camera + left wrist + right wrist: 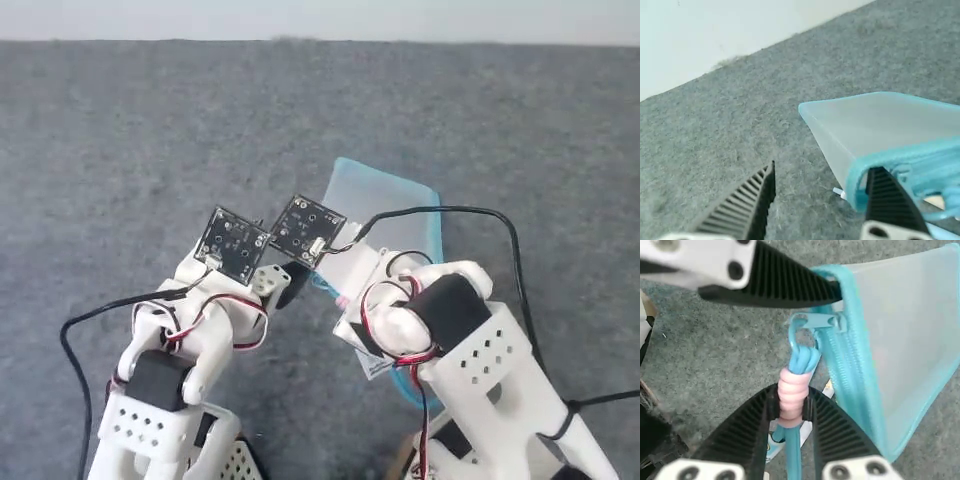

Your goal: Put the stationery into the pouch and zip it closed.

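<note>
The translucent pouch [385,200] with a cyan zip edge hangs with its zip end held up off the grey mat just beyond both arms. My right gripper [790,412] is shut on the pink bead [791,390] of the cyan pull cord. That cord runs up to the zip slider [817,321], which sits at the pouch's corner. My left gripper [820,200] is open, and one ribbed finger [887,197] rests against that same end of the pouch [880,125]. From the right wrist view, this finger [785,287] touches the corner beside the slider. A faint pinkish shape shows through the pouch wall [900,340].
Grey felt-like mat [150,130] covers the table, with open room to the left and behind the pouch. A pale wall [320,18] borders the far edge. A black cable [480,212] arcs over the right arm near the pouch.
</note>
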Controlling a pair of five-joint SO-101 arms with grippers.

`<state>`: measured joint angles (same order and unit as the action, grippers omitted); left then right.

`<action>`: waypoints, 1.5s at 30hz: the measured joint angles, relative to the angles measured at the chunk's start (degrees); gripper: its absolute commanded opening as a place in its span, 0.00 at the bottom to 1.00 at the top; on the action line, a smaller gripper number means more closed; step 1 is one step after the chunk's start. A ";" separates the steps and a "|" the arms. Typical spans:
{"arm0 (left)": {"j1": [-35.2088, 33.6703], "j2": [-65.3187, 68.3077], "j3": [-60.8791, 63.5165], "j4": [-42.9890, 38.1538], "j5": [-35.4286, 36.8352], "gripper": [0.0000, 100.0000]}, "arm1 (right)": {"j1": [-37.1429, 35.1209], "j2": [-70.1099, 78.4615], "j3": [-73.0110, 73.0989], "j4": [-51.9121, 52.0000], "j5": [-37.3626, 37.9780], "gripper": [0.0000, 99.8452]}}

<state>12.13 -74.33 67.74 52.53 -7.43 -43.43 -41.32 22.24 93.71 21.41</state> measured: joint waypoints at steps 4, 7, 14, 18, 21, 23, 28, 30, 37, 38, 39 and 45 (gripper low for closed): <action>0.00 0.00 0.26 -0.70 0.00 0.28 | 0.00 -2.11 0.09 0.09 0.00 0.01; -0.18 1.76 2.99 -1.14 -0.26 0.28 | -1.49 -4.48 -2.73 2.11 0.09 0.01; 0.00 2.20 4.04 -1.67 -1.05 0.27 | -1.85 -5.54 -8.70 5.71 0.09 0.01; 0.00 2.37 4.13 -3.78 0.00 0.26 | -1.85 -5.63 -9.05 6.15 0.09 0.01; 0.09 2.37 5.19 -5.80 2.02 0.21 | -1.85 -5.63 -9.05 6.24 0.09 0.01; 0.18 2.37 7.30 -9.14 3.25 0.19 | -1.85 -5.63 -9.05 6.24 0.09 0.01; -0.26 3.16 12.40 -15.74 3.60 0.12 | -5.01 -6.59 -9.49 6.51 0.18 0.01; -0.26 3.16 12.40 -15.82 3.60 0.07 | -5.27 -7.21 -9.58 6.51 0.18 0.01; -9.32 3.16 11.34 -15.74 5.27 0.01 | -2.73 -7.21 -7.12 6.42 0.18 0.01; -10.64 3.16 10.64 -15.38 5.63 0.01 | -1.67 -7.21 -6.24 6.24 0.18 0.01; -11.52 3.16 9.93 -14.77 5.98 0.01 | -0.88 -7.21 -5.27 5.71 0.18 0.01; -13.63 3.16 8.53 -12.04 6.68 0.04 | -0.44 -7.21 1.93 -0.88 -0.88 0.01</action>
<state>-1.49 -71.16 76.26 40.48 -0.75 -43.87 -48.53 24.18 92.84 20.53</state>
